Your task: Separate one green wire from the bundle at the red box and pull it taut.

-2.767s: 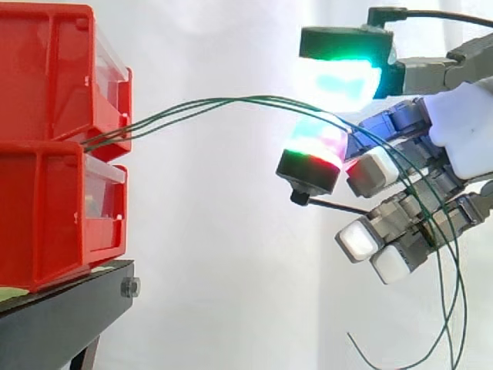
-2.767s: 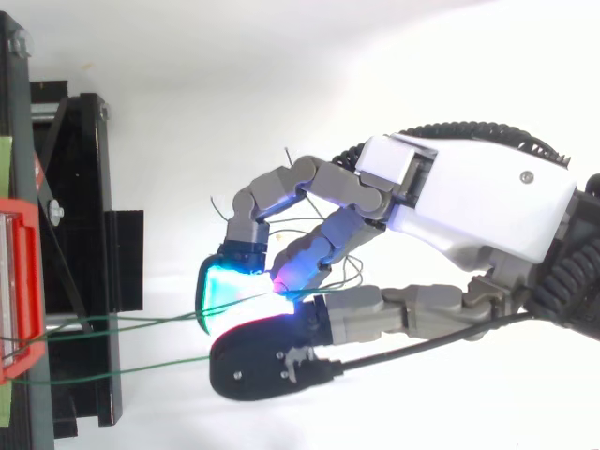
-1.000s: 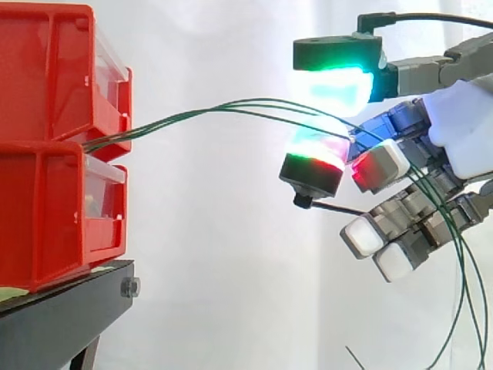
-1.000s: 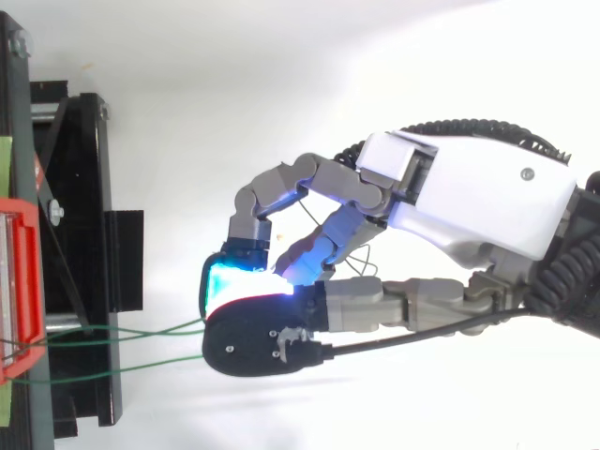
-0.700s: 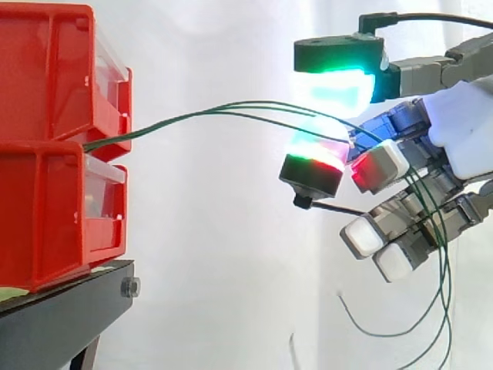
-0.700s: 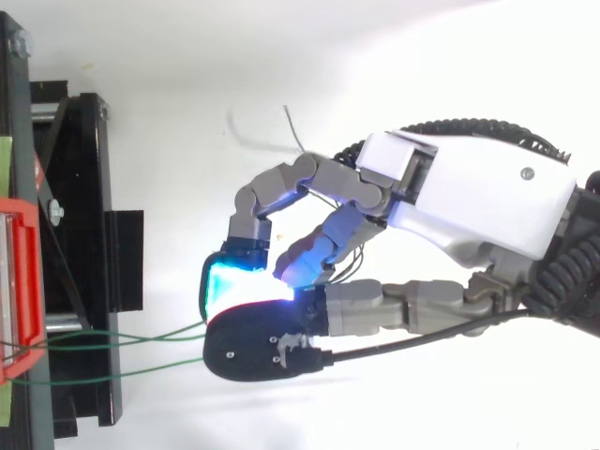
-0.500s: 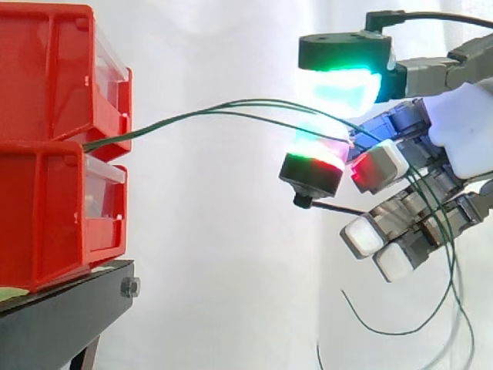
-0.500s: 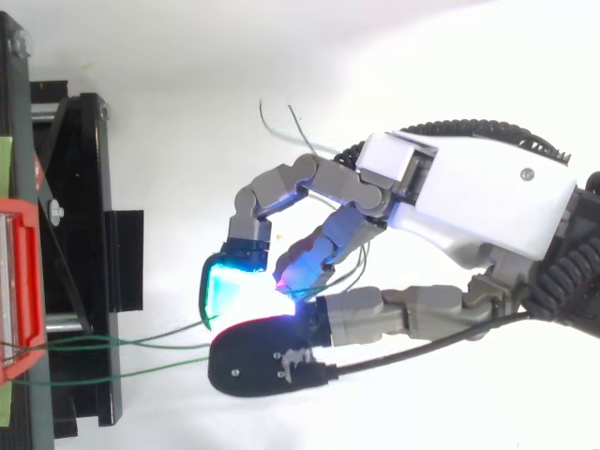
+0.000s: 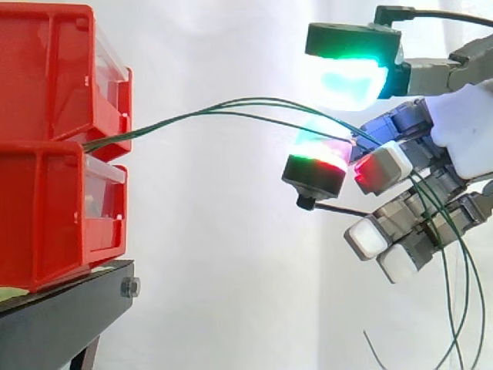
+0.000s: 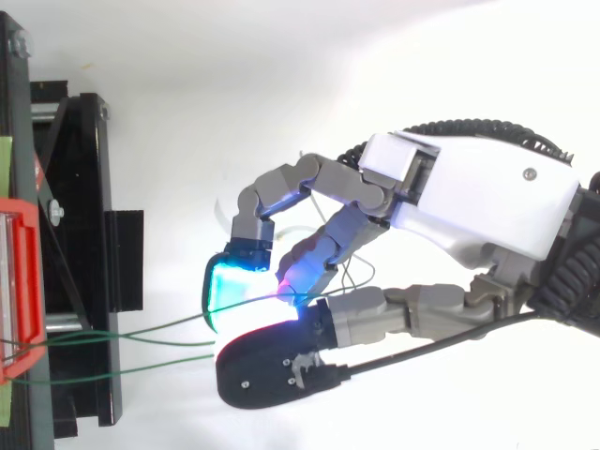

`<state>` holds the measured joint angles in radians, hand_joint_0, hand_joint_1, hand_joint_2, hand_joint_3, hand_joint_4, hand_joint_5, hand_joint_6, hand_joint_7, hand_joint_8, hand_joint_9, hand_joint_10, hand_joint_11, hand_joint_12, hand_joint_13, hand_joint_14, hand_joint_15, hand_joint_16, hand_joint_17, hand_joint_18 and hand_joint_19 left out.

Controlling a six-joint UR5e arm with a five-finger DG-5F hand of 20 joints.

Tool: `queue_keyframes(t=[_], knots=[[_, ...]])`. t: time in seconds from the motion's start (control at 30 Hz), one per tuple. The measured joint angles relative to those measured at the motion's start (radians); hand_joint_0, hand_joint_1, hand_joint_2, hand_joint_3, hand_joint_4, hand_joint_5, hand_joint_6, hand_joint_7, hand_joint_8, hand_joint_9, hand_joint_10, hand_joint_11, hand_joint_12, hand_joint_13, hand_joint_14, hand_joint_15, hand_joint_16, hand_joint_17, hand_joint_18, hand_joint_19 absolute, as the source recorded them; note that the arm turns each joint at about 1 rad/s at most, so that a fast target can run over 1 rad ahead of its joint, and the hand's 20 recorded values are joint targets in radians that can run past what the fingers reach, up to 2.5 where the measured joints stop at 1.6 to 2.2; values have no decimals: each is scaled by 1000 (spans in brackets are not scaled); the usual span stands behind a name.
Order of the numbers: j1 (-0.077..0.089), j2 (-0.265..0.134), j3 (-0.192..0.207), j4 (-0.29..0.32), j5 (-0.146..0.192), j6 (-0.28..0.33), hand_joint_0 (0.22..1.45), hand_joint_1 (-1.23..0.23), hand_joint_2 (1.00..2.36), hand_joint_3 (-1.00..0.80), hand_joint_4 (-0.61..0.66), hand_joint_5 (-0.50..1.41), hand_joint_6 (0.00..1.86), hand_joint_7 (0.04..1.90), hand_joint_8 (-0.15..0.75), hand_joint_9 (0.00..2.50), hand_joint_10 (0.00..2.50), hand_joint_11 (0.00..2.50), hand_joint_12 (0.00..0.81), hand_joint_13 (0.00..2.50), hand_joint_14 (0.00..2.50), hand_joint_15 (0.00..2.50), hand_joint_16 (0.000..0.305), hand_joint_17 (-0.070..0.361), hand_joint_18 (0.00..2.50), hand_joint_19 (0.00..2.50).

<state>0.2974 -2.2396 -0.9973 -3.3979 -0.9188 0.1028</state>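
Note:
Three thin green wires leave the gap between the two stacked red bins and arc rightward to my hand. They pass under the green-glowing thumb pad, across the top of a finger pad glowing red and green, then drape over the curled fingers and hang at the lower right. A small gap separates the thumb pad from that finger pad. From above, the wires run from the red bin in over the cyan finger pad and under the black thumb of the hand.
The red bins sit on a black stand, whose frame lies at the left in the top view. A white curtain backs the scene, with open space between the bins and the hand.
The thumb has lifted slightly and shifted away from the finger pad. The loose wire ends have swung: those above the hand in the top view are gone, and they hang lower right in the side view.

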Motion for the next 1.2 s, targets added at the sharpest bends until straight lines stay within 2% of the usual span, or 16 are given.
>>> queue_keyframes(t=[0.1,0.27,0.37,0.47,0.53,0.63,0.7,0.73,0.77,0.8,0.87,0.9,1.03,1.2], knots=[[1,0,0,0,0,0,595,-701,1010,-353,58,-145,869,1040,243,1228,24,942,353,887,24,631,50,113,631,603],[1,0,0,1,0,0,619,-812,1013,-307,52,-151,878,1049,240,1203,24,946,351,880,26,629,50,112,636,603],[1,0,0,1,0,0,631,-858,1011,-344,52,-156,884,1014,236,1177,24,951,346,872,25,625,50,112,634,594],[1,0,-1,2,0,0,643,-936,1000,-500,59,-157,884,993,223,1168,24,949,341,861,25,616,49,111,635,569],[1,0,-1,2,0,0,603,-980,1000,-500,66,-156,882,985,225,1168,24,945,337,860,24,615,49,110,641,568],[0,0,-1,2,0,0,537,-941,1000,-500,75,-153,884,938,230,1177,24,936,342,869,24,610,50,113,660,566],[-1,0,-1,1,0,0,469,-772,1000,-500,92,-143,874,934,250,1228,21,921,365,902,24,611,55,123,698,563],[-1,0,-1,1,0,0,460,-733,1000,-500,93,-140,870,941,259,1243,20,928,370,918,24,613,56,125,707,567],[-1,0,-1,1,0,0,455,-697,1000,-500,92,-138,865,955,259,1251,20,923,376,920,24,610,56,126,712,565],[-1,0,-1,1,0,0,453,-600,1000,-500,101,-135,860,959,266,1260,21,914,380,928,23,613,57,128,716,571],[-1,0,-1,1,0,0,457,-541,1000,-500,101,-133,854,966,265,1267,22,911,382,932,23,613,57,128,716,573],[-1,0,-1,1,0,0,490,-455,1000,-500,90,-133,850,989,256,1267,20,921,371,924,23,618,54,122,694,586],[-1,0,-1,2,0,0,563,-444,1000,-500,71,-132,842,1045,242,1269,24,939,351,917,25,637,50,112,658,610],[-2,0,-1,2,1,0,587,-553,1004,-451,79,-142,849,1044,239,1299,24,1056,355,991,27,748,50,112,664,622]])
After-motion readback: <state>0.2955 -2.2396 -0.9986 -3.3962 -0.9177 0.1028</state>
